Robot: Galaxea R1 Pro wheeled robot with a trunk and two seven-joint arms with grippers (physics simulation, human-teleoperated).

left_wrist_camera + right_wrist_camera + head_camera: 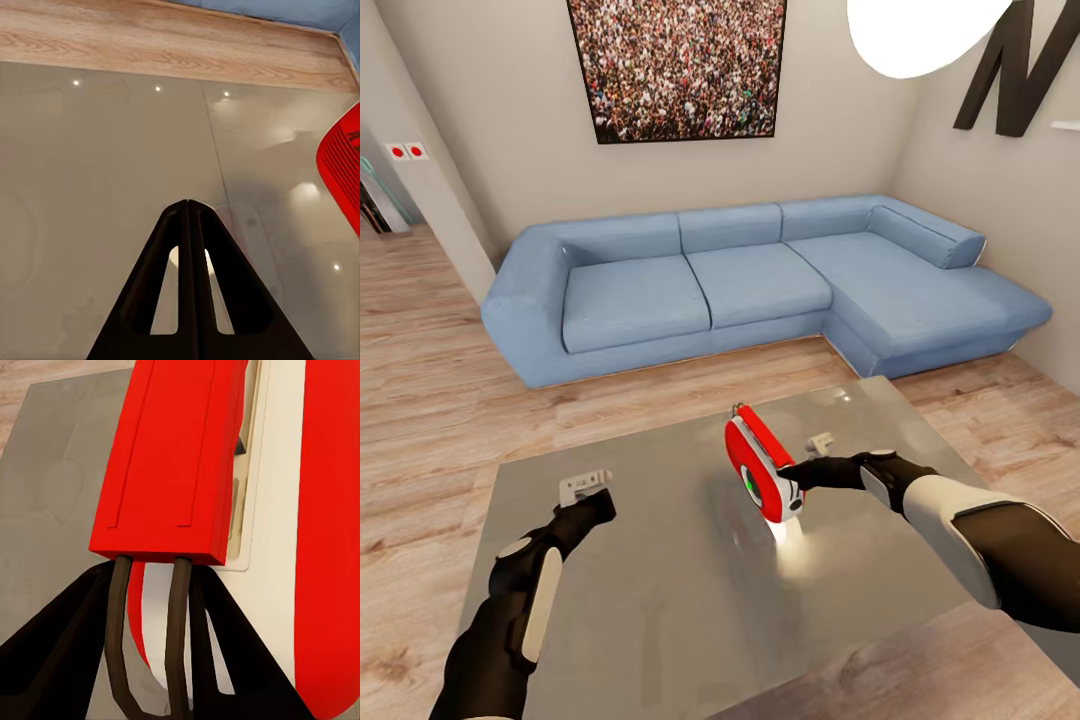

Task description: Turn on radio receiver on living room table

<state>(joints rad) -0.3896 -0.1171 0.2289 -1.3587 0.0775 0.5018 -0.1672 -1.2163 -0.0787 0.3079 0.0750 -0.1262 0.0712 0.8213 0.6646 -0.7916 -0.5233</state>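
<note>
- Right gripper [796, 478] is clamping the radio [760, 465], holding it tilted above the table [660, 600].
- Left gripper [588, 490] is hovering over the table, fingers pressed together, holding nothing.

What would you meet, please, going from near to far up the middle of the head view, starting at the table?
The table → the radio receiver, held above it by the right gripper → wood floor → blue sofa → framed crowd photo.

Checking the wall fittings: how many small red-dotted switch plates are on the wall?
2: both red-dotted plates sit side by side on the wall corner left of the sofa, one and its neighbour. Others may lie outside the view.
</note>
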